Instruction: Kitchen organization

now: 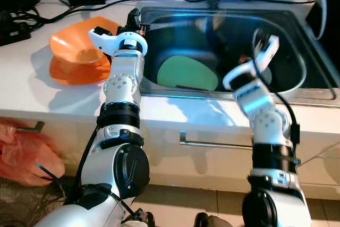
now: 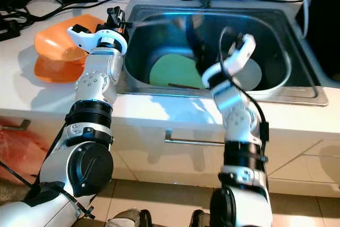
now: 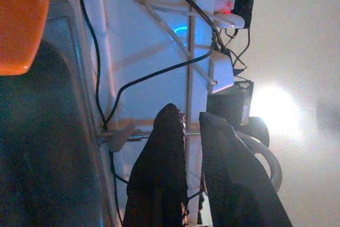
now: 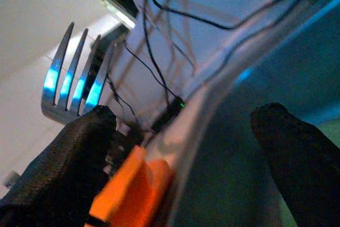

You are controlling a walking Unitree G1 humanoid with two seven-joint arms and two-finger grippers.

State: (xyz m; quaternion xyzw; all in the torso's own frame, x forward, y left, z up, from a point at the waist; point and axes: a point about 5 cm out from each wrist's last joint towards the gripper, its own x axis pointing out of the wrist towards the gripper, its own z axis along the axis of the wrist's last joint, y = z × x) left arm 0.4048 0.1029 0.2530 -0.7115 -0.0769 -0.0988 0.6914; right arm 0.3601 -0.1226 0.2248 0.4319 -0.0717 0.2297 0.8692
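Right wrist view: right gripper (image 4: 183, 147) spread, fork (image 4: 74, 73) seemingly against one finger, handle hidden.

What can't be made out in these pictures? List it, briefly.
- White dish: left eye view, mostly behind the right gripper.
- Fork: right wrist view, handle hidden by a finger; what holds it is unclear.
- Orange bowls: eye views, right edge behind the left gripper and its wrist.

Nearly closed tool (image 3: 192, 126) over cables (image 3: 154, 73)
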